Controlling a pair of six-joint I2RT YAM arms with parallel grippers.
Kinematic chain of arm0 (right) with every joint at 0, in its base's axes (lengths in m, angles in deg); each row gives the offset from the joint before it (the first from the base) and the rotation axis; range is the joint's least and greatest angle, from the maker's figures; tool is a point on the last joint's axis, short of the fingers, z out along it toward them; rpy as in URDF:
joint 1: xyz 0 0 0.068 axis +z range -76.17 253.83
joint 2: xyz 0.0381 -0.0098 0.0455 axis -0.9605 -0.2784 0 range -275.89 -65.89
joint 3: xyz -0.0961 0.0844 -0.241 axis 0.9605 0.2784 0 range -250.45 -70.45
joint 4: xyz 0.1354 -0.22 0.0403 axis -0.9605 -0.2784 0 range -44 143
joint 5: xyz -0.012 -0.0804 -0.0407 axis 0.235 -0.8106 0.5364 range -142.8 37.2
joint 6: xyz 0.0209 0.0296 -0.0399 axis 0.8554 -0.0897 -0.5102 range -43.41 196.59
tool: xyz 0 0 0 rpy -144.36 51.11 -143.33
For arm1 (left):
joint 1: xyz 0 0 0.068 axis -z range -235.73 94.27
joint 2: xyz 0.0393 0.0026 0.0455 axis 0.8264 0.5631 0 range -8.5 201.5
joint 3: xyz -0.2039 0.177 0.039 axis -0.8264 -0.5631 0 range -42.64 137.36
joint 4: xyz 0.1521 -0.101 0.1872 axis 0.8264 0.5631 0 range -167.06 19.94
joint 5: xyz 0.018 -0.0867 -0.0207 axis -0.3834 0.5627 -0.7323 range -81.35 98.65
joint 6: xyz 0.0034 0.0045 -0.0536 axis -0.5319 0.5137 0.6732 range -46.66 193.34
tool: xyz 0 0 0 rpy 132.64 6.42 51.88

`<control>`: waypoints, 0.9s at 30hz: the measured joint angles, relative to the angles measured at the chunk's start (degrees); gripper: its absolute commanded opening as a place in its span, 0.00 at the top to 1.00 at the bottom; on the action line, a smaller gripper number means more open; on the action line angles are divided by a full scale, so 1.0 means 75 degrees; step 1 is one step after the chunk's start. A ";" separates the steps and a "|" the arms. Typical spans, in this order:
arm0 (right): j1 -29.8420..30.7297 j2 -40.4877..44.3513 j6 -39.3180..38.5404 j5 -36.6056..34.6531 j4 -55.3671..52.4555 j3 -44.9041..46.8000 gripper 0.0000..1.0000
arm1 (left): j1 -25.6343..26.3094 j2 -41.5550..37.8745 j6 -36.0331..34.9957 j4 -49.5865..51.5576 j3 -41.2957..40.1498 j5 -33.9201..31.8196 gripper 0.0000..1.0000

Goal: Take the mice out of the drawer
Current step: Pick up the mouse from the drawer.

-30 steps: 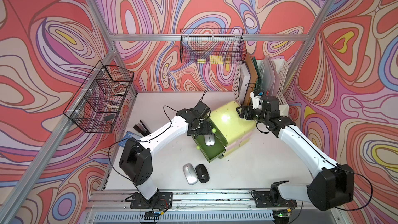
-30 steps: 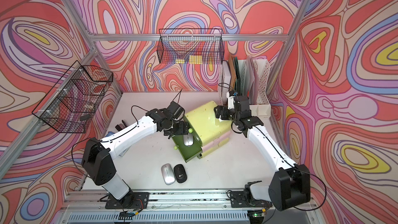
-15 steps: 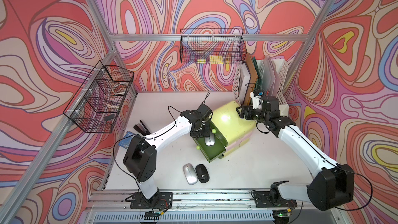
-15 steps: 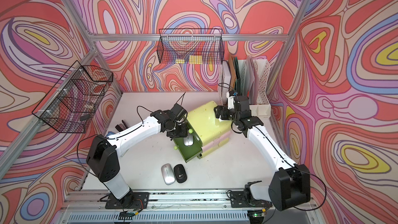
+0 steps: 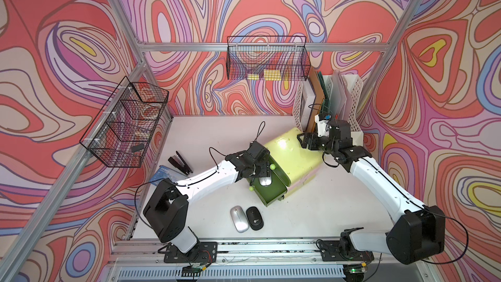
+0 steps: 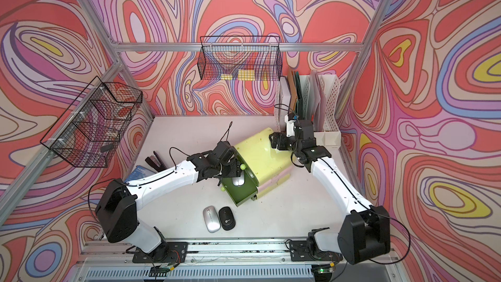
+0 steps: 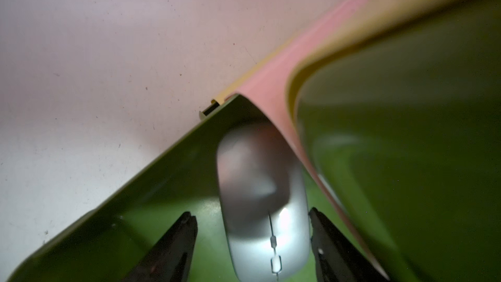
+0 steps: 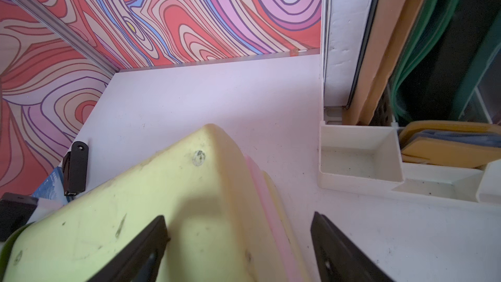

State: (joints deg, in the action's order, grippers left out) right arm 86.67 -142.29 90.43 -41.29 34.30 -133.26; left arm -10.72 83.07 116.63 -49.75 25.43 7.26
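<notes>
A silver mouse (image 5: 265,180) (image 6: 238,181) (image 7: 260,199) lies in the pulled-out green drawer (image 5: 272,196) (image 6: 244,196) of a pale yellow drawer unit (image 5: 295,155). My left gripper (image 5: 262,178) (image 6: 233,178) (image 7: 252,218) is down in the drawer, open, with a finger on each side of that mouse. One finger is close to its edge and a gap shows at the other. A silver mouse (image 5: 239,218) and a black mouse (image 5: 254,217) lie side by side on the table in front. My right gripper (image 5: 305,141) (image 8: 238,221) is open at the unit's back corner.
A black stapler (image 5: 180,162) and a blue packet (image 5: 164,174) lie at the left of the table. A white file organizer (image 5: 330,104) stands at the back right, close behind my right wrist. Wire baskets (image 5: 267,61) hang on the back and left walls.
My left gripper has shifted slightly toward the front over the drawer and now straddles the silver mouse. The right arm and the two mice on the table have not moved.
</notes>
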 measured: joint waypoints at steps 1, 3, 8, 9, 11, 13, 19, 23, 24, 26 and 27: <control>-0.0003 0.0000 -0.0023 -0.0023 0.0006 -0.0009 0.13 | 0.0038 0.0015 -0.0064 -0.0035 0.0020 -0.0023 0.24; 0.0000 -0.0003 -0.0076 -0.0067 0.0015 -0.0035 0.13 | 0.0166 0.0166 -0.0227 -0.0035 0.0201 -0.0149 0.24; -0.0047 -0.0003 -0.0198 -0.0312 0.0017 -0.0096 0.13 | 0.0513 0.0705 -0.0498 -0.0032 0.0714 -0.0595 0.24; -0.0055 -0.0003 -0.0216 -0.0353 0.0012 -0.0096 0.13 | 0.0536 0.0749 -0.0525 -0.0032 0.0749 -0.0662 0.24; -0.0055 -0.0009 -0.0245 -0.0382 0.0009 -0.0096 0.13 | 0.0557 0.0816 -0.0586 0.0006 0.0804 -0.0863 0.24; -0.0055 -0.0017 -0.0256 -0.0399 0.0017 -0.0099 0.13 | 0.0574 0.0863 -0.0699 0.0009 0.0825 -0.1052 0.24; -0.0055 -0.0017 -0.0294 -0.0420 0.0003 -0.0099 0.13 | 0.0595 0.0889 -0.1209 0.0006 0.0801 -0.1425 0.23; -0.0052 -0.0015 -0.0300 -0.0428 0.0003 -0.0099 0.13 | 0.0624 0.0755 -0.1513 -0.0105 0.0638 -0.1381 0.22; -0.0052 -0.0015 -0.0300 -0.0437 0.0003 -0.0099 0.13 | 0.0650 0.0720 -0.1568 -0.0125 0.0589 -0.1393 0.22; -0.0052 -0.0015 -0.0306 -0.0469 0.0006 -0.0108 0.13 | 0.0746 0.0580 -0.1679 -0.0265 0.0399 -0.1472 0.22; -0.0055 -0.0015 -0.0309 -0.0481 0.0006 -0.0114 0.13 | 0.0801 0.0481 -0.1746 -0.0373 0.0265 -0.1553 0.22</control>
State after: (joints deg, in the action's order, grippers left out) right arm 86.26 -142.40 88.12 -44.90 34.34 -134.11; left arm -4.71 86.68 103.54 -52.55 27.42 -4.39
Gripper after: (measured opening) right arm 0.868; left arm 0.777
